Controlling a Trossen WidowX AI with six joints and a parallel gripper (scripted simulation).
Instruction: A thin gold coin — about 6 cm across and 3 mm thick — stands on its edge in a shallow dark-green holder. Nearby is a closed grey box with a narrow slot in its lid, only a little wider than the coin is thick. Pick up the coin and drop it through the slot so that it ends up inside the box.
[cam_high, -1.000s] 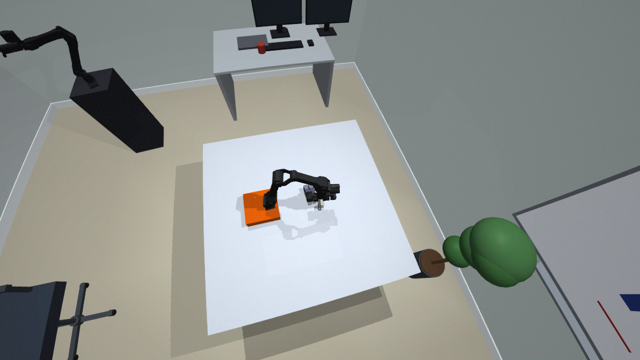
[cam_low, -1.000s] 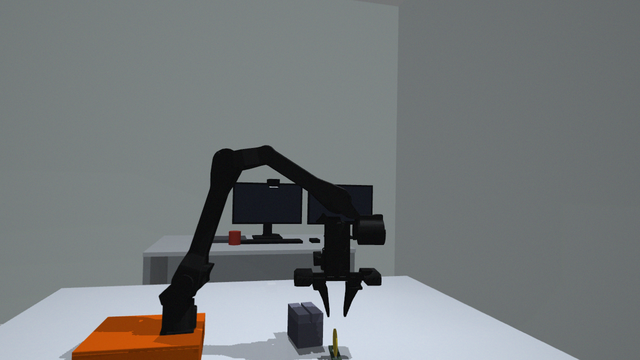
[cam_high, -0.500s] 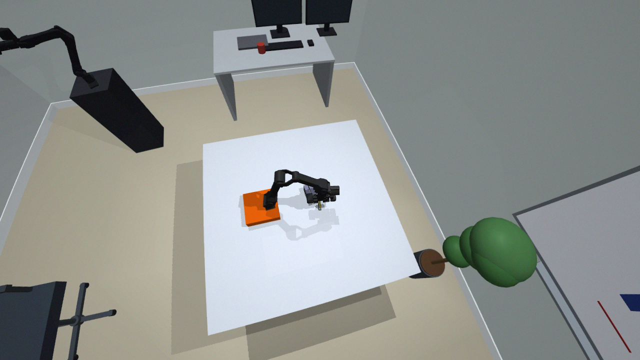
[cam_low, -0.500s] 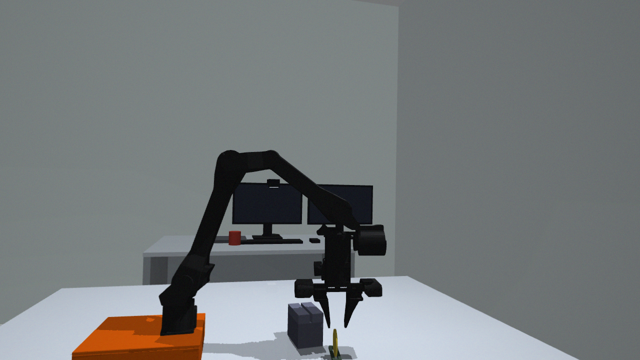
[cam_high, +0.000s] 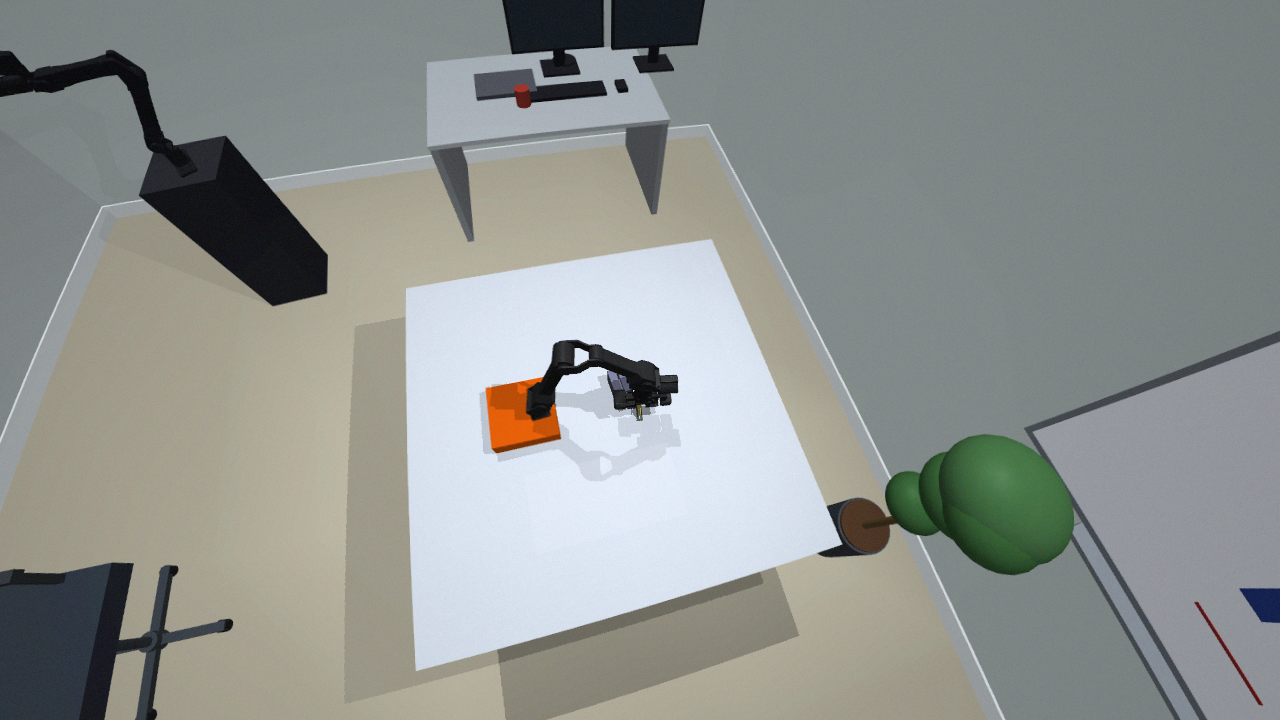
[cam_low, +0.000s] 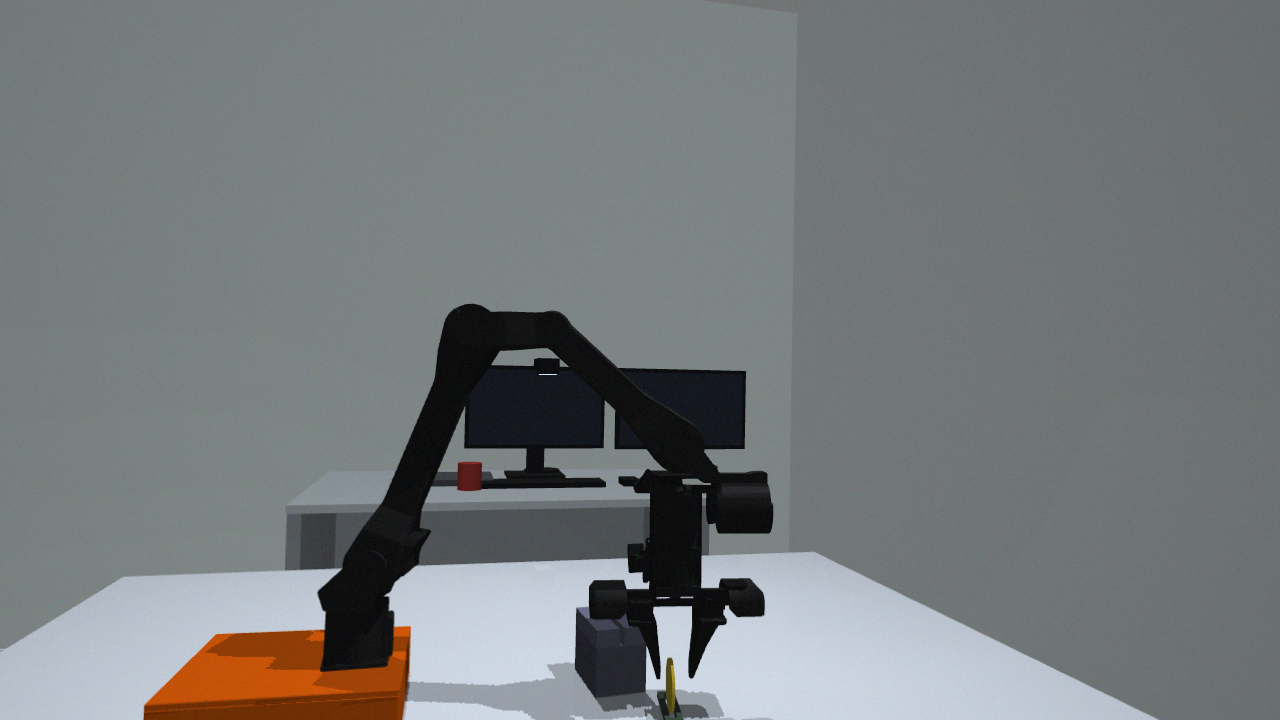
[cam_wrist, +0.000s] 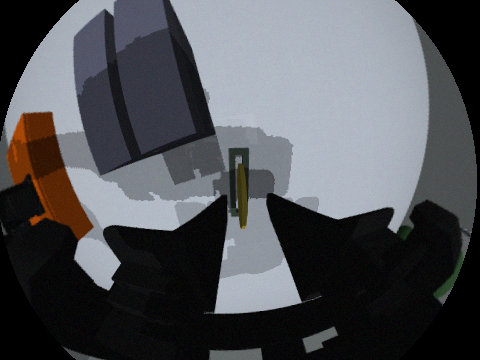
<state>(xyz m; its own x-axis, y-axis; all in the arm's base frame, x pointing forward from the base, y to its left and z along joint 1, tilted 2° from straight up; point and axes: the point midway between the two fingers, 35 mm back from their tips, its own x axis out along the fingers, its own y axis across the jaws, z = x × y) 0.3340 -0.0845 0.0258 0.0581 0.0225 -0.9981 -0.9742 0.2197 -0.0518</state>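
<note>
The gold coin (cam_low: 670, 687) (cam_wrist: 242, 196) stands on its edge in the dark-green holder (cam_wrist: 239, 151) (cam_low: 662, 707). My gripper (cam_low: 675, 674) (cam_wrist: 247, 199) points down and is open, with nothing between its fingers. In the exterior view its fingertips are near the height of the coin's top; in the wrist view the coin shows in the gap between them, nearer the left fingertip. The grey box (cam_low: 610, 658) (cam_wrist: 155, 95) stands beside the holder, its slot running at a slant to the coin in the wrist view. In the top view the arm partly hides the box (cam_high: 618, 383).
The arm's base stands on an orange block (cam_high: 523, 429) (cam_low: 268, 671) (cam_wrist: 70, 185) on the white table (cam_high: 537, 582). In the wrist view the box is up and left of the fingers. A desk (cam_high: 546, 129) with monitors stands behind the table, a potted plant (cam_high: 1002, 501) beside it.
</note>
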